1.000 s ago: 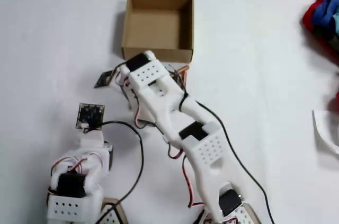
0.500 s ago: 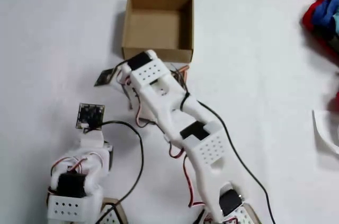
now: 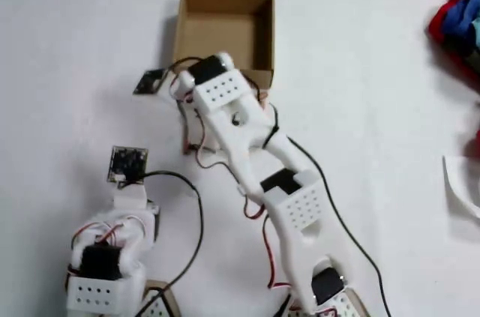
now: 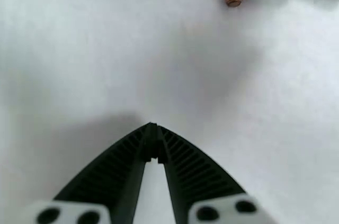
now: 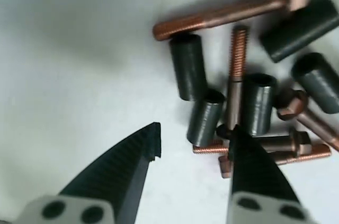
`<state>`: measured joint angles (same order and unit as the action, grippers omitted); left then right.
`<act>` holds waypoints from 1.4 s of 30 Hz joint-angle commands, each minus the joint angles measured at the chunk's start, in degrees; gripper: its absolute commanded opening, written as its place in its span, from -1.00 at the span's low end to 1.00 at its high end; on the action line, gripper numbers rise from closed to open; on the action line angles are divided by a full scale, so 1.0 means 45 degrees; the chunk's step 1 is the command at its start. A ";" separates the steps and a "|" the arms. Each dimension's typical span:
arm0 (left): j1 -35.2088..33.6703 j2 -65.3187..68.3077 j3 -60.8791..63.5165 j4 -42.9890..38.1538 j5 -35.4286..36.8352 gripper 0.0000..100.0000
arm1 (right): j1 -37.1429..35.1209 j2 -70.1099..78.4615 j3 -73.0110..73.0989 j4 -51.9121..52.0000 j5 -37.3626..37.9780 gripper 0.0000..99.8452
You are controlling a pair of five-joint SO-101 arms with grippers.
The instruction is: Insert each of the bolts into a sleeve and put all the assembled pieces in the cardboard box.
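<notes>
High view, right arm (image 3: 240,118) extended by cardboard box (image 3: 225,36), right fingers (image 5: 127,166) spread over bolts (image 5: 228,15), left fingers (image 4: 190,171) clenched.

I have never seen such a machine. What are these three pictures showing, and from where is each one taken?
These are two small robot arms on a white table. One picture looks down from above: the left arm is folded near its base, and the right arm is stretched out to the cardboard box. The other two pictures come from cameras on the wrists. The left pincer is shut and holds nothing. The right pincer is open near a heap of copper-coloured bolts and black sleeves; nothing is held.
</notes>
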<state>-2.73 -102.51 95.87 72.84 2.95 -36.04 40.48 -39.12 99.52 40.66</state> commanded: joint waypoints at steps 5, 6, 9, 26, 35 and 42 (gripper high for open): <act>-0.0117 -0.0156 0.0264 0.0039 -0.0039 -0.95 | 0.0654 0.0342 -0.0567 0.0244 0.0039 -0.58; -0.0117 -0.0156 0.0264 0.0039 -0.0039 -0.95 | 0.0694 0.0576 -0.0567 0.0244 -0.0020 -0.58; -0.0117 -0.0156 0.0264 0.0039 -0.0039 -0.95 | 0.0713 0.1260 -0.0567 0.0244 -0.0039 -0.58; -0.0117 -0.0156 0.0264 0.0039 -0.0039 -0.95 | 0.0635 0.2061 -0.0586 0.0283 -0.1485 -0.58; -0.0117 -0.0156 0.0264 0.0039 -0.0039 -0.95 | 0.0615 0.1084 -0.0684 0.0303 -0.2559 -0.57; -0.0117 -0.0156 0.0264 0.0039 -0.0039 -0.95 | 0.0537 -0.0459 -0.0098 0.0322 -0.2520 -0.57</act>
<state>-2.73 -102.51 95.87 72.84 2.95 -33.23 44.26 -40.70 99.69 29.58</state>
